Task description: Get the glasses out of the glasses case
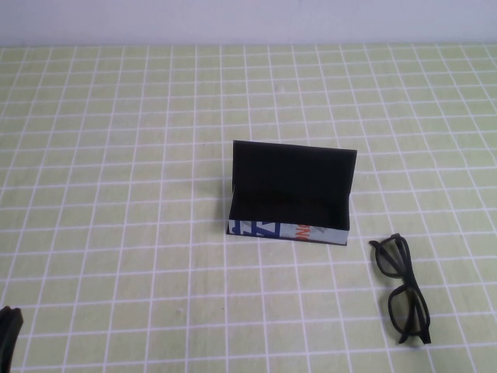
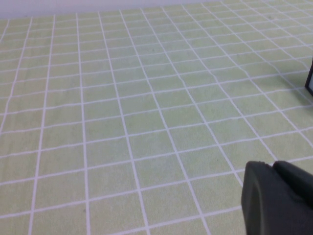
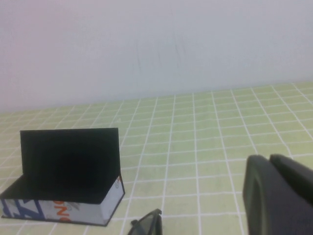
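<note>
Nearest the high camera: left gripper [image 1: 8, 330], a dark sliver at the lower left corner of the frame, low over the green gridded table [image 1: 116, 194]; cannot tell how its fingers stand. Its own wrist view shows only its black body [image 2: 276, 198] at lower right, bare grid cloth and a sliver of something dark at the right edge

Glasses [image 1: 404, 289] lie on the table at lower right of the high view, outside the case, arms folded, lenses facing up-left. Not touching the case; just beside its right front corner

Glasses case [image 1: 289, 198] at centre frame, lid upright and open, black interior with nothing seen inside, white printed strip along the front

Right gripper [image 3: 281, 196] not seen in the high view. In its wrist view its black body fills the lower right; fingers closed, holding nothing. Case [image 3: 66, 171] sits lower left in that view, a corner of the glasses [image 3: 146, 225] at the bottom edge between case and gripper, apart from both
</note>
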Action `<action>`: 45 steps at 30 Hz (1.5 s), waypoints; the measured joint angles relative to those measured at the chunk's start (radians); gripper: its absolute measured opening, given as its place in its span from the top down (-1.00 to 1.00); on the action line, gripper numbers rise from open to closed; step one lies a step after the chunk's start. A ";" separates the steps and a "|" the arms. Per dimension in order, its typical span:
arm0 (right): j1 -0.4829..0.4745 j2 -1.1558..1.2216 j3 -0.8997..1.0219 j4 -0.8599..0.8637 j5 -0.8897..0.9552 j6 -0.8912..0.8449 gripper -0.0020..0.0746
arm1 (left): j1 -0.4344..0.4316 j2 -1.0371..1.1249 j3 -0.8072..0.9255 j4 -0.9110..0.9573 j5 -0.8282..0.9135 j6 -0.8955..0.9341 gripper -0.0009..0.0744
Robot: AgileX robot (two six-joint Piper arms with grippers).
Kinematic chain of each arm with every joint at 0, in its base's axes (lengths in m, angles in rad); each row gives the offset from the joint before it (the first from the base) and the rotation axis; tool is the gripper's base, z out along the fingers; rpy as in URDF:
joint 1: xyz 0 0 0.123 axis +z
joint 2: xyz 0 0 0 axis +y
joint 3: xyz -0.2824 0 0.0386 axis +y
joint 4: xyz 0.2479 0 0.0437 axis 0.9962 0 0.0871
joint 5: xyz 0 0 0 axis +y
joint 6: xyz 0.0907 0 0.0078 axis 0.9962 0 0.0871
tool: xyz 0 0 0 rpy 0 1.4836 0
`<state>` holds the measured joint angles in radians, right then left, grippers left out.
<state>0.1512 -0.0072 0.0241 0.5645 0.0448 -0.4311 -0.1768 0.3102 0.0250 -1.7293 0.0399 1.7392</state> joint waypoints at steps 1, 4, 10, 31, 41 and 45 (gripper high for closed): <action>0.000 0.000 0.002 -0.087 0.004 0.083 0.99 | 0.000 0.000 0.000 0.000 0.000 0.000 0.99; -0.002 0.000 0.004 -0.311 0.048 0.302 0.99 | 0.000 0.000 0.000 0.000 0.000 0.000 0.99; -0.002 0.000 0.004 -0.420 0.220 0.404 0.99 | 0.000 0.000 0.000 0.000 0.000 0.000 0.99; -0.002 0.000 0.004 -0.428 0.267 0.417 0.99 | 0.000 0.000 0.000 0.000 0.000 0.000 0.99; -0.002 0.000 0.004 -0.428 0.267 0.417 0.99 | 0.000 0.000 0.000 0.000 -0.025 0.019 0.99; -0.002 0.000 0.004 -0.428 0.267 0.417 0.99 | 0.006 -0.017 -0.054 0.242 -0.027 -0.216 0.99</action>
<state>0.1489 -0.0072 0.0281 0.1369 0.3122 -0.0137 -0.1707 0.2937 -0.0287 -1.4874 0.0128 1.5233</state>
